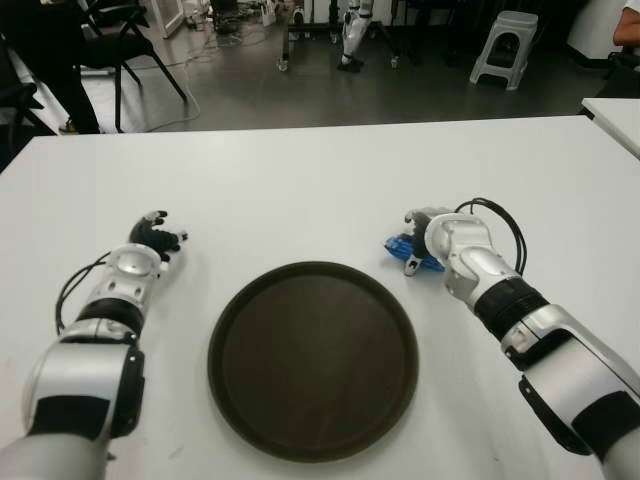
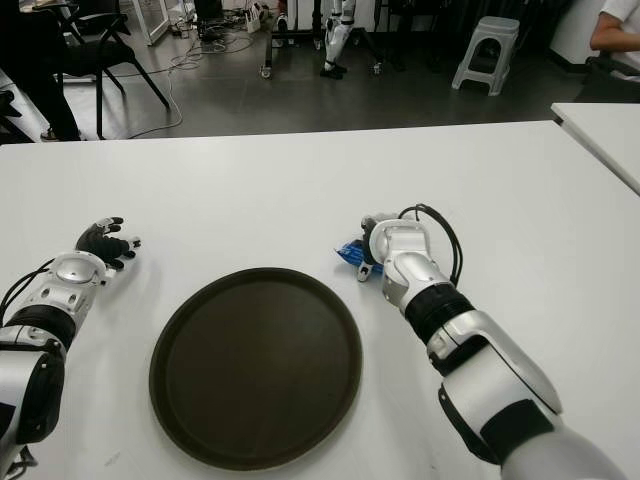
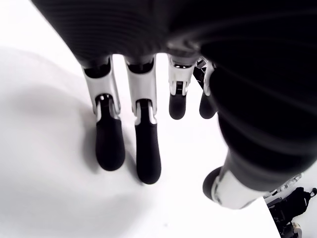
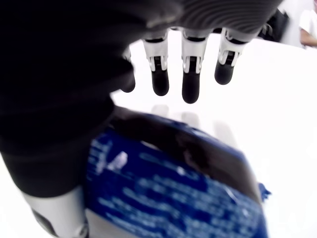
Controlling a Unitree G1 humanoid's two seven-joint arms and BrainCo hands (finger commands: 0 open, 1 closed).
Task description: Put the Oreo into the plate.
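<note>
Nearest us sits the plate [image 1: 312, 360]; just past its right rim our right hand [image 1: 425, 240] hovers spread over the Oreo [image 1: 400, 247] (ungrasped). Our left hand [image 1: 152, 238], fingers relaxed, hovers above open table [image 1: 300, 180].

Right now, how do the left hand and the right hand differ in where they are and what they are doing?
The left hand shows left of the plate, over bare table, fingers extended and holding nothing. The right hand shows past the plate's far right edge, directly over the blue Oreo pack, fingers extended beyond it, not closed around it. Only the right hand has the Oreo pack beneath it. Both hands are open, and neither is over the plate.
</note>
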